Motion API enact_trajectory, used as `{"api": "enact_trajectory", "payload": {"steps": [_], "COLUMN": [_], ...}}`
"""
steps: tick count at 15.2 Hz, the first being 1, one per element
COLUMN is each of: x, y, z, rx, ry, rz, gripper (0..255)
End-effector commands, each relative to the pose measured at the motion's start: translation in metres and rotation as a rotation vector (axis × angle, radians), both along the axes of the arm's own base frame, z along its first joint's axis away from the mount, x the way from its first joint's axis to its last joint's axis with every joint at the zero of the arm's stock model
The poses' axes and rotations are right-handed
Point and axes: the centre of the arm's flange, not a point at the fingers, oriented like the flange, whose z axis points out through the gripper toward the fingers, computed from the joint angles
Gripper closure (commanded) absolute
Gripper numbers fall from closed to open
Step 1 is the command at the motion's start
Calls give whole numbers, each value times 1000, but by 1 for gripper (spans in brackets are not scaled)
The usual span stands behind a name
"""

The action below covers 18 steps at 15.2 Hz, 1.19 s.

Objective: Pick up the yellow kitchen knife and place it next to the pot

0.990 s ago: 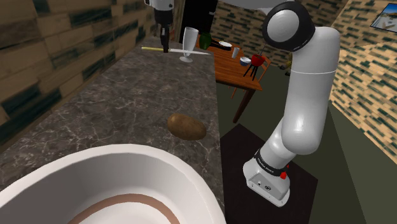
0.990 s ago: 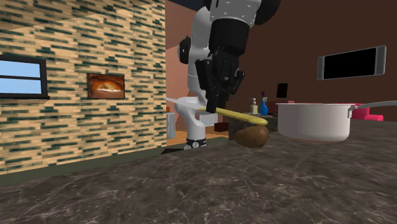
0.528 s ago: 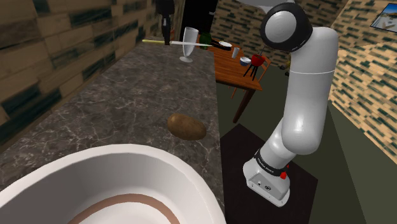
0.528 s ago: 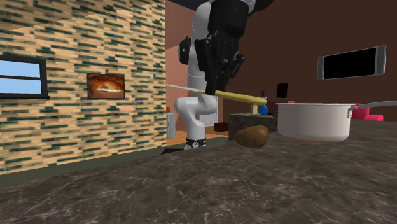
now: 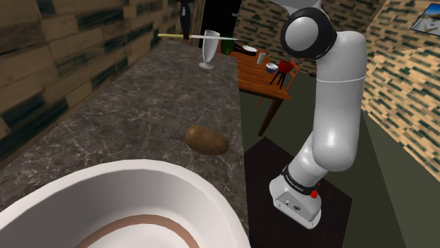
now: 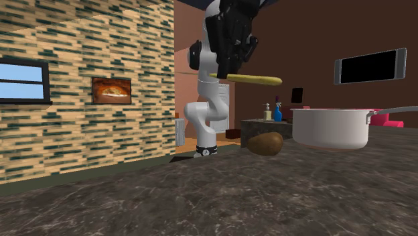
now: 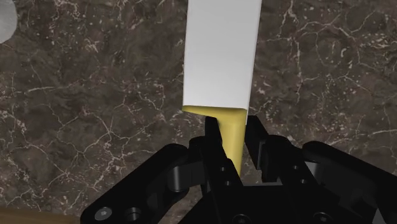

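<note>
The knife (image 6: 251, 79) has a yellow handle and a plain white blade. It hangs level in the air, well above the far end of the dark marbled table (image 6: 201, 194), clasped at the handle by the hand (image 6: 228, 67). The white pot (image 6: 331, 127) stands upright at the table's near end, well apart from the knife.

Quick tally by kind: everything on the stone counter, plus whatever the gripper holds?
knife: 1, clasped in the gripper
potato: 1
pot: 1
glass: 1
Total: 4
</note>
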Motion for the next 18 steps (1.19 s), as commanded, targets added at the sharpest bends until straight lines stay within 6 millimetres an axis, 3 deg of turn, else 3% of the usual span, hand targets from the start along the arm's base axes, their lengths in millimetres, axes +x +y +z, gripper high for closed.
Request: {"api": "enact_trajectory", "payload": {"steps": [1,4,18], "x": [0,1,-132], "y": [-1,-1,129], "z": [10,22,22], "rx": [0,0,0], "ry": [1,1,1], "rz": [0,0,0], "gripper": [255,255,255]}}
